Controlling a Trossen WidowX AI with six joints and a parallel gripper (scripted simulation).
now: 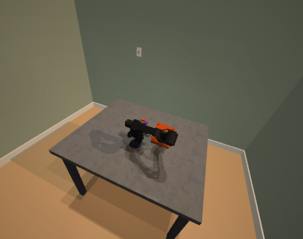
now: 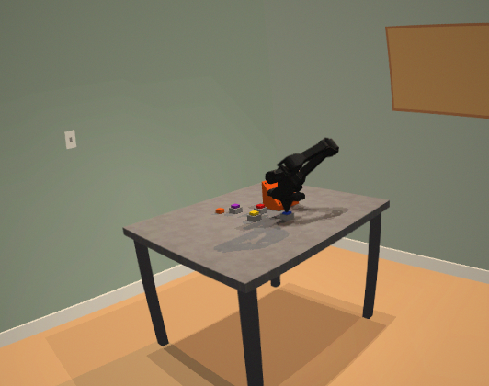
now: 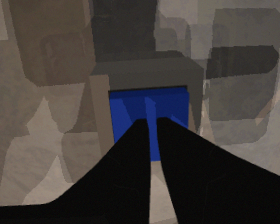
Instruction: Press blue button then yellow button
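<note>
Here the gripper (image 3: 152, 123), jaws clenched on nothing, points down at the blue button (image 3: 149, 107) in the wrist frame's centre. In the exterior view the yellow button (image 2: 254, 213) sits just left of it.

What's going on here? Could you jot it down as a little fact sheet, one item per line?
Setting: grey table in a green-walled room
Machine: black arm on an orange base
Jaws: gripper shut, holding nothing, tips down over the blue button
Contact: tips at the button; whether it is pressed down cannot be told
Other buttons: yellow button, red button, purple button
Also on table: small orange block, apart from the arm
</note>
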